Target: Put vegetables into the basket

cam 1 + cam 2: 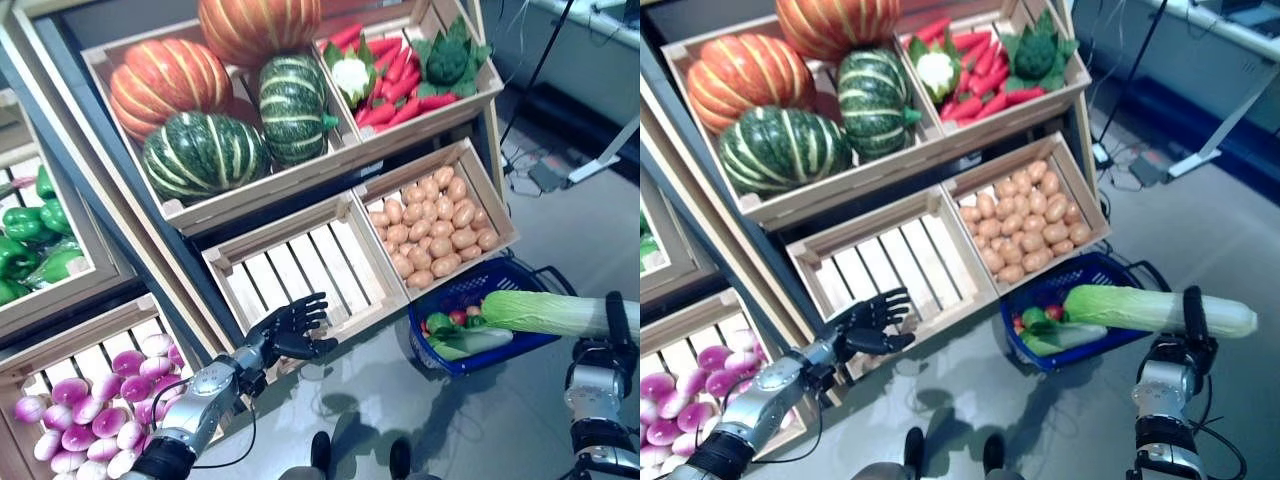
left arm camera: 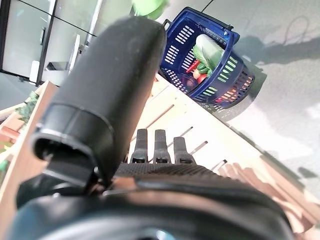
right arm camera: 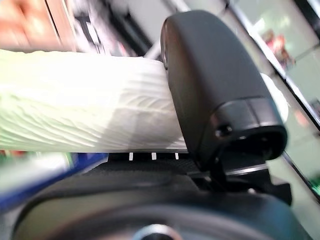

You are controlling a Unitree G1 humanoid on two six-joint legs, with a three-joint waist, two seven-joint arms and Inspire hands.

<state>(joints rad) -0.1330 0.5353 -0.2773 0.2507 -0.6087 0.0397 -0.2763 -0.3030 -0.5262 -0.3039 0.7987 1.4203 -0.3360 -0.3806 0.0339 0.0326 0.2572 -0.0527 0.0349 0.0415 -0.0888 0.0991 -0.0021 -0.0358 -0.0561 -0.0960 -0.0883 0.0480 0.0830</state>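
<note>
The blue plastic basket [image 1: 455,290] stands on the floor at the foot of the stand. It holds green vegetables and a small red one [image 1: 458,317]; it also shows in the left wrist view [image 2: 220,80]. My right hand [image 1: 1193,325] is shut on a long pale green cabbage [image 1: 1140,305] and holds it lengthwise just above the basket's right side, its leafy end over the rim. In the right wrist view the thumb [image 3: 210,95] curls over the cabbage [image 3: 80,107]. My left hand [image 1: 290,328] is open and empty, in front of an empty wooden crate [image 1: 300,265].
The wooden vegetable stand [image 1: 200,210] with tilted crates fills the left and back. A potato crate [image 1: 430,225] sits right behind the basket. Grey floor lies at the lower right, with cables and a stand leg [image 1: 600,165] further back.
</note>
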